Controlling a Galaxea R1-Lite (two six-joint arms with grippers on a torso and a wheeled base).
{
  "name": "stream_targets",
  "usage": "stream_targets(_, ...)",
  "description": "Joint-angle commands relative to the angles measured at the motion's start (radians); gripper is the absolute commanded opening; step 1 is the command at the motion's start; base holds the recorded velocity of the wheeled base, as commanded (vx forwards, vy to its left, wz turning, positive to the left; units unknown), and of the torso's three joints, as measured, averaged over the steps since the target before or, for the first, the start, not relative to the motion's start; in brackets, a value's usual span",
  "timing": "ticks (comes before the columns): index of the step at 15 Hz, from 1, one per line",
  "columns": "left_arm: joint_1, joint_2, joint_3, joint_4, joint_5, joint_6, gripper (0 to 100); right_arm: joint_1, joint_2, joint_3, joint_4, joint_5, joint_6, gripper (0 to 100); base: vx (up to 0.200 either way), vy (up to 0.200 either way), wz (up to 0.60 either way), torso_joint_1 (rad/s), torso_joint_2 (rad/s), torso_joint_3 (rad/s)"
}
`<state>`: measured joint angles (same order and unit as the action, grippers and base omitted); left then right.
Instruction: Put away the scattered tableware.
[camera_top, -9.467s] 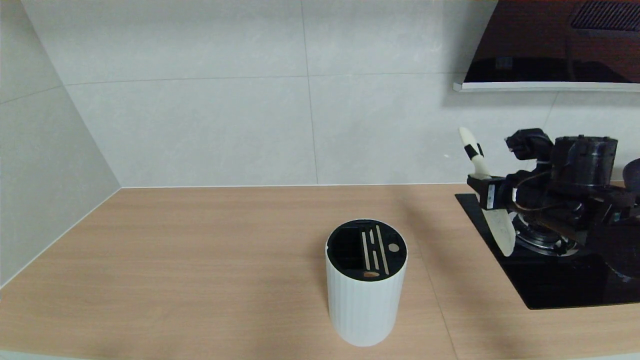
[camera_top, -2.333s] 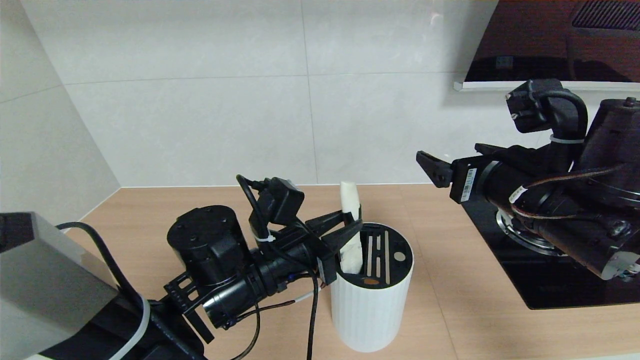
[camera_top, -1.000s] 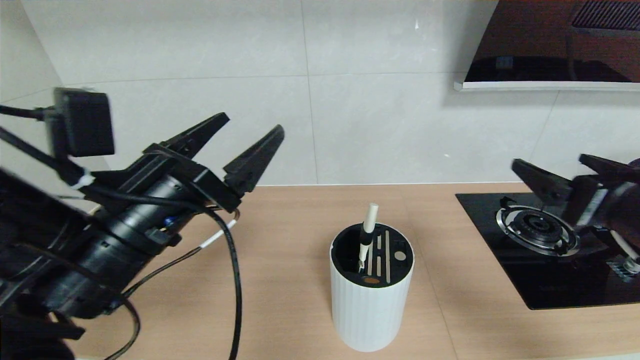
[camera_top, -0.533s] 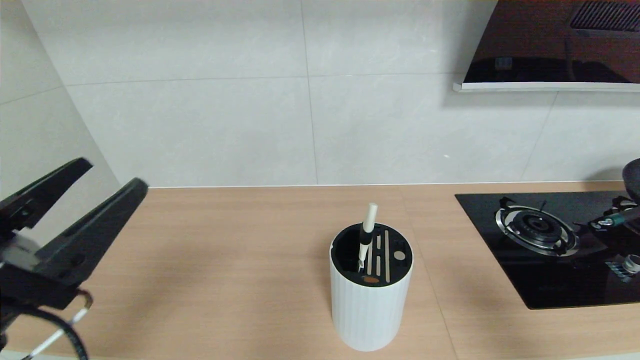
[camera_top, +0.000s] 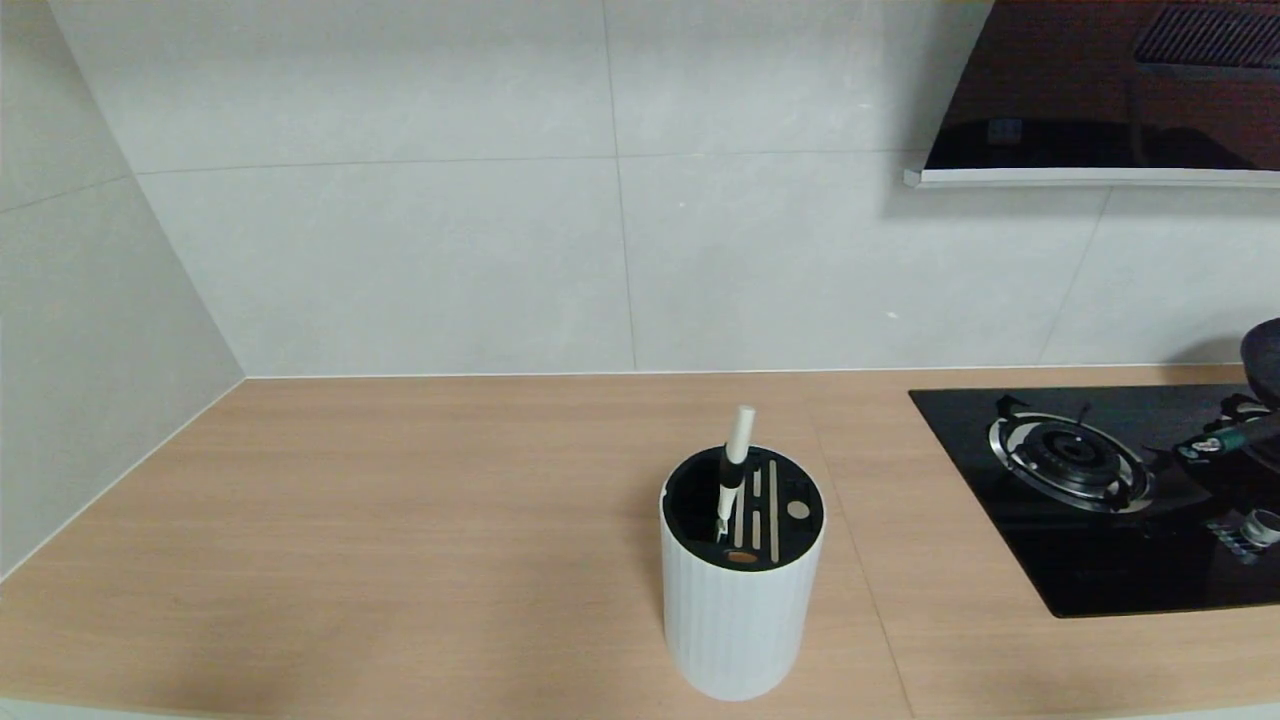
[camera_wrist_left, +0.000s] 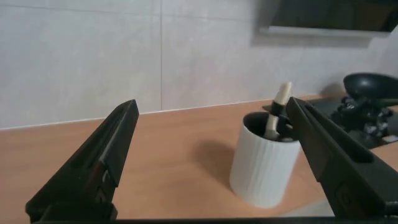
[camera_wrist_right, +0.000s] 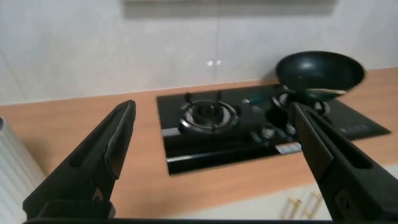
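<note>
- White-handled knife (camera_top: 738, 440) stands handle-up in the white ribbed holder (camera_top: 742, 610), on the near middle of the tabletop (camera_top: 400, 520), left of the hob (camera_top: 1090, 560).
- Left pincer (camera_wrist_left: 210, 107): spread wide, facing the holder.
- Right pincer (camera_wrist_right: 211, 111): spread wide, facing the hob and pan (camera_wrist_right: 320, 71).

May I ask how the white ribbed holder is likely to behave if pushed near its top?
The white ribbed holder is tall for its footprint, so a high push would probably tip it. A low push likely slides it across the smooth counter. Its straight ribbed wall looks rigid.
</note>
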<state>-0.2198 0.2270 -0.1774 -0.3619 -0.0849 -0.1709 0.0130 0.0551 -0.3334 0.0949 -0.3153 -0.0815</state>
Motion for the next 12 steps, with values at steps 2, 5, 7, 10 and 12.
stream_targets(2,0.103,-0.132,0.090,-0.066,0.039,-0.001,100,-0.010,-0.055,0.074,-0.043,-0.041,0.002,100,0.000,0.000,0.00,0.000,0.00,0.000)
stream_targets(5,0.227,-0.227,0.177,0.058,0.062,0.099,100,-0.011,-0.055,0.215,-0.204,-0.061,0.000,100,0.000,0.000,0.00,0.000,0.00,0.000)
stream_targets(7,0.227,-0.227,0.177,0.159,0.129,0.108,100,-0.011,-0.055,0.329,-0.302,-0.056,-0.003,100,0.000,0.000,0.00,0.000,0.00,0.000)
stream_targets(10,0.227,-0.227,0.177,0.356,0.137,0.175,100,-0.011,-0.055,0.330,-0.273,-0.036,0.054,100,0.000,0.000,0.00,0.000,0.00,0.000)
stream_targets(12,0.227,-0.227,0.177,0.359,0.136,0.182,100,-0.010,-0.055,0.330,-0.207,0.025,0.071,100,0.000,0.000,0.00,0.000,0.00,0.000)
